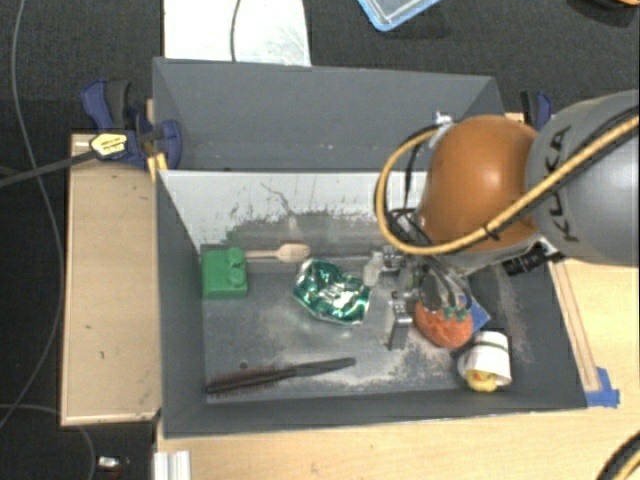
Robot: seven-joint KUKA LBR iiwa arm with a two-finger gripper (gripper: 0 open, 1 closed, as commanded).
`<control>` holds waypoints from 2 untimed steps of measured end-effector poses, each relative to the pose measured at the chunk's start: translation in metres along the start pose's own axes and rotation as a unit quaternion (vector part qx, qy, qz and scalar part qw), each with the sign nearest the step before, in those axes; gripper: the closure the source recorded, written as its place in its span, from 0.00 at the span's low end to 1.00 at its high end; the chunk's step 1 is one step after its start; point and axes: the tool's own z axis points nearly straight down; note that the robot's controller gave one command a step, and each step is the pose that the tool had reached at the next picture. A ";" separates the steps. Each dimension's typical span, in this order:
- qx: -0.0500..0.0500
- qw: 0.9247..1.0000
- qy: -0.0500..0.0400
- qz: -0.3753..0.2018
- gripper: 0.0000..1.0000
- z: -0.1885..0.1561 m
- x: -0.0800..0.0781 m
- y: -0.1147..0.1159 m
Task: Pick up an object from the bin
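The gripper (410,324), grip state impossible to tell, hangs low over a red-orange tomato-like toy (445,326) at the right front of the bin (183,308), probably light, smooth, best pinched across its round middle.

A dark, carpet-like surface (60,78) spreads well beyond and left of the gripper (398,313). A thin black cable (14,48) (slack, curving) trails across it.

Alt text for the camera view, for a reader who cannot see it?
The gripper hangs low in the grey bin, between a crumpled green wrapper and a red-orange toy fruit. A green block, wooden spoon, dark stick and white-and-yellow roll lie around.
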 end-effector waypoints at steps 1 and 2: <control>0.000 1.000 -0.004 0.001 0.00 -0.004 -0.002 0.000; -0.001 0.999 -0.007 0.047 0.00 0.085 -0.037 0.048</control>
